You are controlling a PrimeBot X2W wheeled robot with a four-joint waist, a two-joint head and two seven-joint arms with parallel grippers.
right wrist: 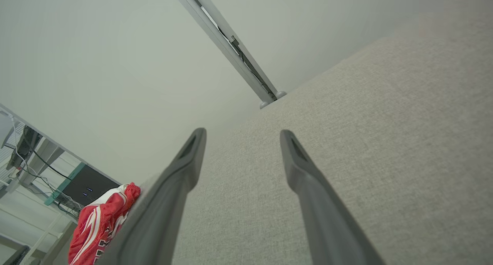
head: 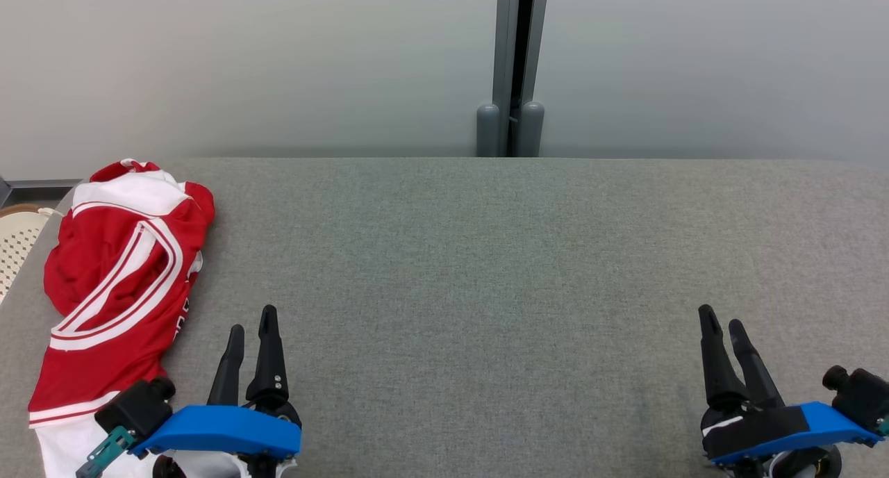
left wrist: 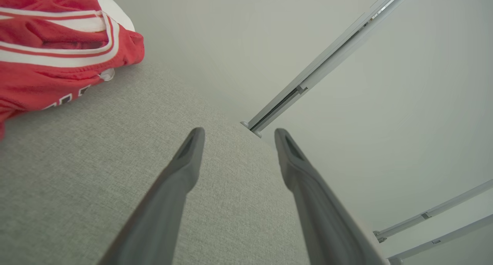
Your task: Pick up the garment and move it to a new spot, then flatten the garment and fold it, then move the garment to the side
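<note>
The garment [head: 118, 283] is a red top with white stripes, lying crumpled at the far left of the grey fabric surface [head: 486, 269]. My left gripper [head: 251, 319] stands open at the lower left, just right of the garment and apart from it, with nothing between its fingers. In the left wrist view the garment [left wrist: 57, 53] lies at the upper left, beyond the open left gripper [left wrist: 237, 136]. My right gripper [head: 722, 318] stands open at the lower right, far from the garment. In the right wrist view the open right gripper [right wrist: 242, 136] points over bare fabric, and the garment [right wrist: 102, 222] shows small at the lower left.
A pale wall with a grey vertical post [head: 512, 68] runs behind the surface's far edge. A cream perforated chair back [head: 17, 238] stands past the left edge. Shelving with cables and a dark box [right wrist: 83, 186] shows beyond the left end in the right wrist view.
</note>
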